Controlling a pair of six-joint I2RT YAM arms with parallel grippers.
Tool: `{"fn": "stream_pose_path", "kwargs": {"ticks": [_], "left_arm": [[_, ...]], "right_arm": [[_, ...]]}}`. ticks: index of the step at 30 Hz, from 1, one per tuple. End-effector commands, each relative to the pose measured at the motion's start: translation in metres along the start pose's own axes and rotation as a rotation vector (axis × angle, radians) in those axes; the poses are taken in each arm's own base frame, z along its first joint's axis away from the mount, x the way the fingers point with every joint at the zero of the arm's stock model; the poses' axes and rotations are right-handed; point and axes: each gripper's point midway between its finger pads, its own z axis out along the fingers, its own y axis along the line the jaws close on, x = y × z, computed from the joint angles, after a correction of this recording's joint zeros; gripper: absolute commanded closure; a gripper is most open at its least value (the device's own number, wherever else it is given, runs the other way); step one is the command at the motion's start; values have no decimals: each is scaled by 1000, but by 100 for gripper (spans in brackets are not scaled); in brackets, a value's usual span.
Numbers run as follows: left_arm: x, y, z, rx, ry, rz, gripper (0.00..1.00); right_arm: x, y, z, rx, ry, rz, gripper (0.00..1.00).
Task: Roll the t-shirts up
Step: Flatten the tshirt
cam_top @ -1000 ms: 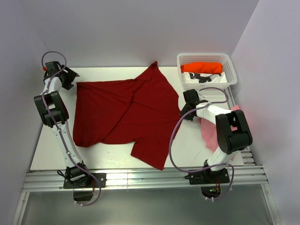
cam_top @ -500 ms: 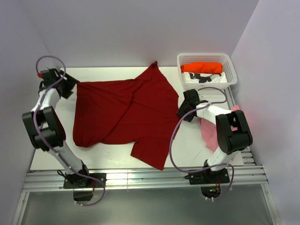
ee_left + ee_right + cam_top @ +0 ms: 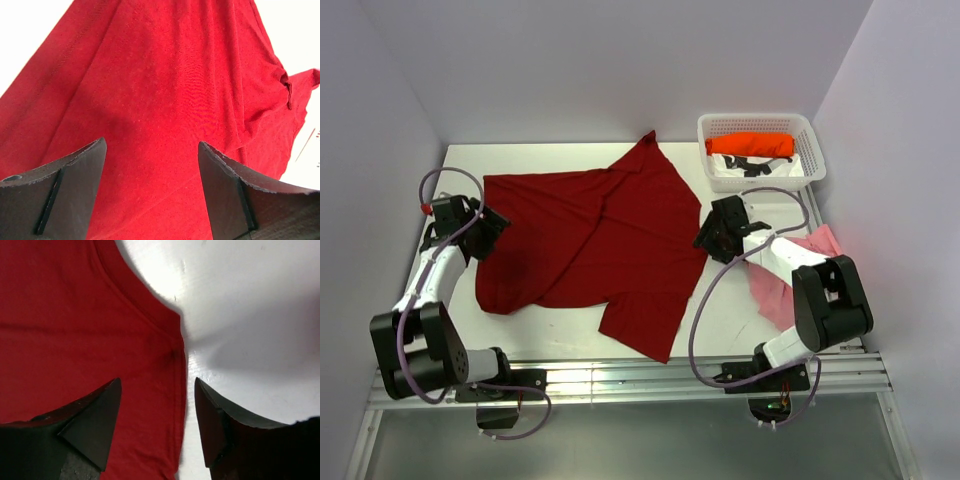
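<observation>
Shirts count four. You have one dark red t-shirt [image 3: 590,240] spread out and creased across the middle of the white table [image 3: 730,300]. One pale pink t-shirt [image 3: 775,292] is bunched at the table's right edge, beside the right arm. One orange t-shirt [image 3: 750,144] lies rolled beside a white one with black print inside the single white basket [image 3: 757,120] at the far right corner.

You have two grippers, both with fingers apart and gripping nothing. Your left gripper [image 3: 152,165] hangs over the red shirt's left part, with red cloth showing between its fingers. Your right gripper [image 3: 157,405] is at the red shirt's right hem, one finger over cloth, the other over bare table.
</observation>
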Motion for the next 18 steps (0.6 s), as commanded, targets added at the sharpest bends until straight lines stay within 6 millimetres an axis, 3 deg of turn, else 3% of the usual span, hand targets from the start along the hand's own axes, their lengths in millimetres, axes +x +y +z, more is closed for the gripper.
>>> {"fn": "stream_pose_path", "kwargs": {"ticks": [1,6,11,13,18], "left_arm": [[0,9,-14,-43,-38,-19,20],[9,17,-28,-20,-60,-3,17],[18,30,-28,-52,-51,8,16],[20,38,-25,-82,-46,4,16],[36,58,-17,-108,1,-8,16]], "right_arm": [[18,-3,-10,-8,19,-39,32],[51,-11,-17,-19,58,-69,35],[77,-18,-23,-44,83,-83,46],[80,-19,-25,-55,82,-84,53],[88,-18,-28,-72,73,-107,57]]}}
